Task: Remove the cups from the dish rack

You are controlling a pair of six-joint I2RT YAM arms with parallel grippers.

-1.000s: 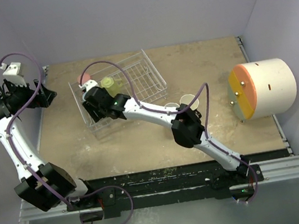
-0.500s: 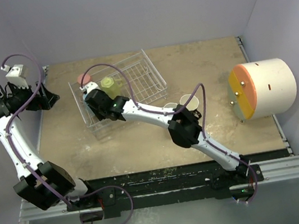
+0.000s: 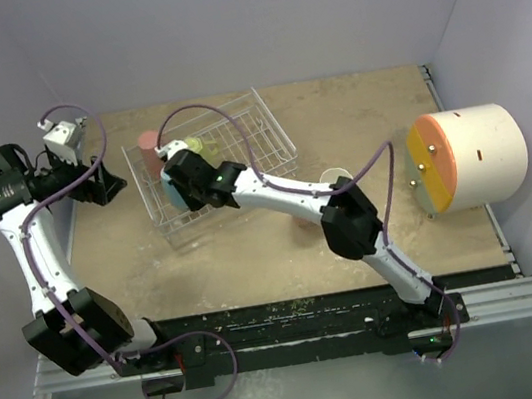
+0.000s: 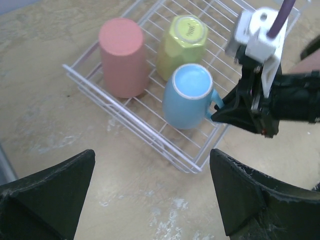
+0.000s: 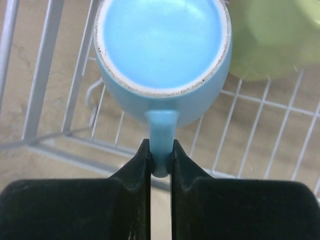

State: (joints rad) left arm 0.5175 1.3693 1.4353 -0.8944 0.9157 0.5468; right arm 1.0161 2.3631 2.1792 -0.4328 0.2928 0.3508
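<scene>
Right gripper (image 5: 161,152) is clamped down tight, and it has the handle (image 5: 161,131) of the light blue mug (image 5: 162,45) squeezed between its two black fingers (image 5: 134,172). The wrist view shows it clean: handle pinched on both sides, no gap. The mug is upside down with its base to the camera, and it sits over the wires at the near-left end of the dish rack (image 4: 150,137). I cannot tell whether it rests on the wires or hangs just clear of them.

Two neighbours share that end of the rack, both inverted too. The yellow-green mug (image 4: 186,42) is just beside the blue one on its far side. The coral-red mug (image 4: 122,57) stands in the rack's far-left corner, apart from the blue mug.

From overhead, the rack lies at an angle on the far-left part of the table (image 3: 254,252), and the right arm stretches diagonally across to reach it. Over by the table's left edge, the left gripper (image 3: 112,186) hangs just outside the rack with its fingers spread as wide as they go and nothing between them. On the table's right edge lies the big cream cylinder (image 3: 481,150), well apart from everything else.
</scene>
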